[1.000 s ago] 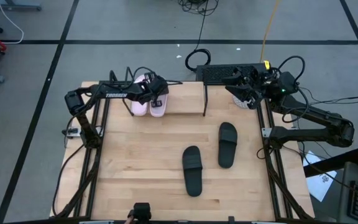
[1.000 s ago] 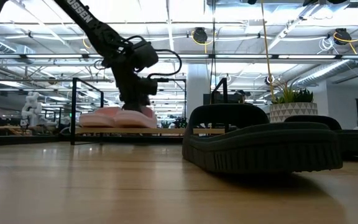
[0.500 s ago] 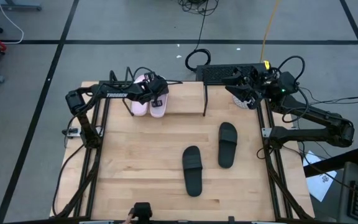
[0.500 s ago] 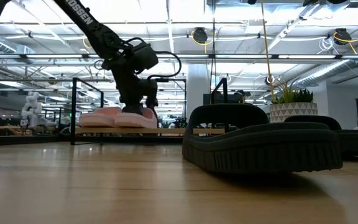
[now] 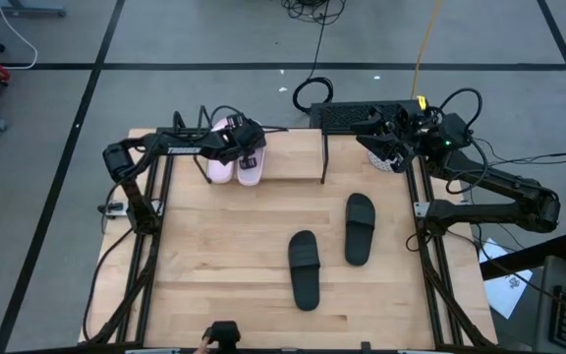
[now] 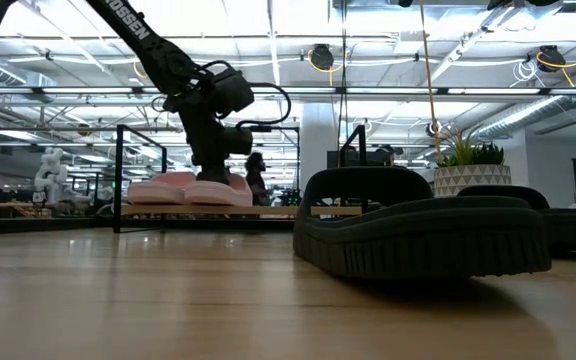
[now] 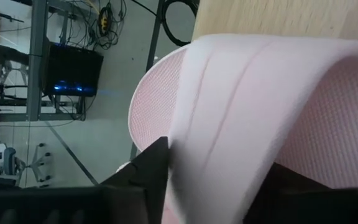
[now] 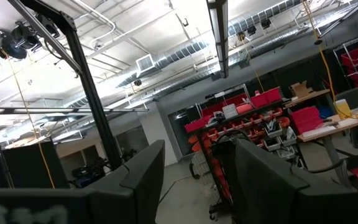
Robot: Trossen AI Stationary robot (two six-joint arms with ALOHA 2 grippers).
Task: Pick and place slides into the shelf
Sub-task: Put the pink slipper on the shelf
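The left arm reaches from its base at the table's left edge across toward the far side, forearm nearly level, wrist bent down over the shelf (image 5: 293, 162). The left gripper (image 5: 248, 155) hangs just above the pink pair (image 5: 236, 167), over the slide nearer the middle of the shelf. From table height the left gripper sits right over the strap, and its fingers look parted around the strap rather than pinching it. The wrist camera agrees: one dark finger (image 7: 143, 174) stands beside the pale pink strap (image 7: 253, 118), with the other side lost in shadow, so I cannot say whether the pads touch the foam.

Both pink slides lie side by side at the left end of the shelf board, toes toward the far edge. The two black slides (image 5: 304, 268) (image 5: 360, 228) lie on the tabletop (image 5: 214, 256), apart from each other, toward the right and well short of the shelf.

The right arm is folded at the far right corner, its right gripper (image 5: 386, 147) lifted and pointing out into the room; its two fingers (image 8: 138, 180) stand spread with nothing between them.

In the low view one black slide fills the foreground and hides much of the shelf's right half. The left gripper covers part of the pink slide beneath it from above.
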